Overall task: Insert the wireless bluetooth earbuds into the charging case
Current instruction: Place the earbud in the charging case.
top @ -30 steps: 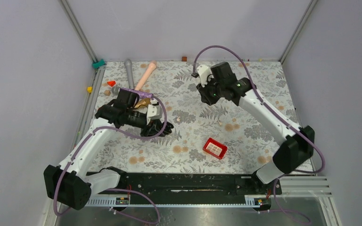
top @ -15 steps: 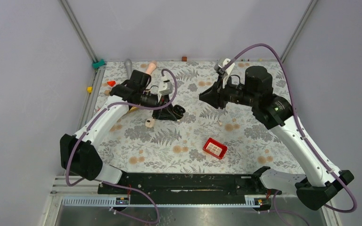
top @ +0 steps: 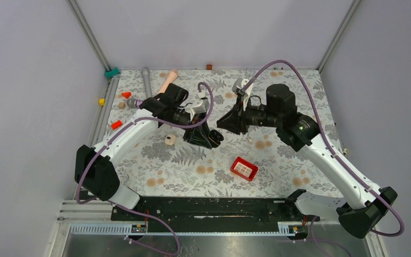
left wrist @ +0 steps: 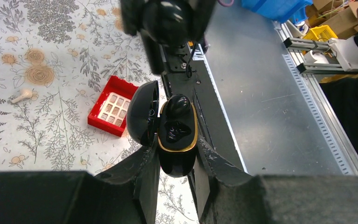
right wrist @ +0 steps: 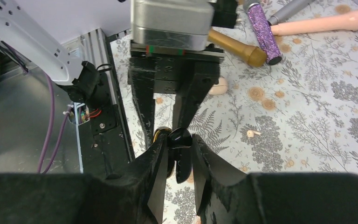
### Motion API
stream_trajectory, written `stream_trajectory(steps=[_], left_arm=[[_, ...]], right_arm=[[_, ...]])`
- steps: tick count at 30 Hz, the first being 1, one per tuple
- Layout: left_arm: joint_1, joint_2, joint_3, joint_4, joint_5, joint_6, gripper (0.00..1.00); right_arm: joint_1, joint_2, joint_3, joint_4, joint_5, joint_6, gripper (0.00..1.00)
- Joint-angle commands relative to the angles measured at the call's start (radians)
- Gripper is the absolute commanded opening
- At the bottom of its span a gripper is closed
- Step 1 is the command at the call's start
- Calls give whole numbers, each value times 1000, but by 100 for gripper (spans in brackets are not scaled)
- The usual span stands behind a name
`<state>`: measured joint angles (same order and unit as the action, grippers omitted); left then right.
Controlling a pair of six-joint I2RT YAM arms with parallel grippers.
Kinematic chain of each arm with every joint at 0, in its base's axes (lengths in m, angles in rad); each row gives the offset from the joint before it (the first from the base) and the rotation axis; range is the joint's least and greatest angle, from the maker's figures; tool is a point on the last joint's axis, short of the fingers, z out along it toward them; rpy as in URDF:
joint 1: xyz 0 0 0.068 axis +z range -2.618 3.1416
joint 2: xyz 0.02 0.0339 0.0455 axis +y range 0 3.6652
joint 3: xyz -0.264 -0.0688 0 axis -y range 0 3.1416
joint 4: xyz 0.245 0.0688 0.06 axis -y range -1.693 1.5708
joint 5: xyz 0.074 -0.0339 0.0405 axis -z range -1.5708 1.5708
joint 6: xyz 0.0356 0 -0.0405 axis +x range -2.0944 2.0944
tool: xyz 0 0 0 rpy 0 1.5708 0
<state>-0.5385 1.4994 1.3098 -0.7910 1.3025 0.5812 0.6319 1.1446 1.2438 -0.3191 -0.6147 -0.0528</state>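
My left gripper (top: 206, 136) is shut on the open black charging case (left wrist: 177, 149) with its gold rim and holds it above the mat. One black earbud (left wrist: 177, 105) sits at the case's far end, and the slot beside it is empty. My right gripper (top: 223, 123) faces it tip to tip and is shut on a black earbud (right wrist: 181, 138), a gap away from the case. A whitish-cream earbud (right wrist: 251, 133) lies loose on the mat, and it also shows in the left wrist view (left wrist: 22, 95).
The red box (top: 244, 168) sits on the mat nearer than the grippers. A cream round piece (top: 169, 140) lies left of the case. Pink (top: 167, 80), grey (top: 146, 80), gold (right wrist: 237, 46) and purple (right wrist: 263, 32) handles lie at the back left, near small red cones (top: 116, 124).
My left gripper has carried the case to the right. My right gripper has swung slightly left and up until its tips are near the case.
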Motion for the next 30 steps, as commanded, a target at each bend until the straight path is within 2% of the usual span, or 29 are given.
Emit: stream_trajectory(steps=[1,11,30], left_arm=[[0,10,51,27,95,-12,1],[-1,11,43,27,130,-15,1],[-1,-5,37,26,176,-18,1]], right_arm=[[30,-20,-17,83,-51,13,30],[54,-5,-24,89,-79,7,30],[106,20,-45,77,0,-62,30]])
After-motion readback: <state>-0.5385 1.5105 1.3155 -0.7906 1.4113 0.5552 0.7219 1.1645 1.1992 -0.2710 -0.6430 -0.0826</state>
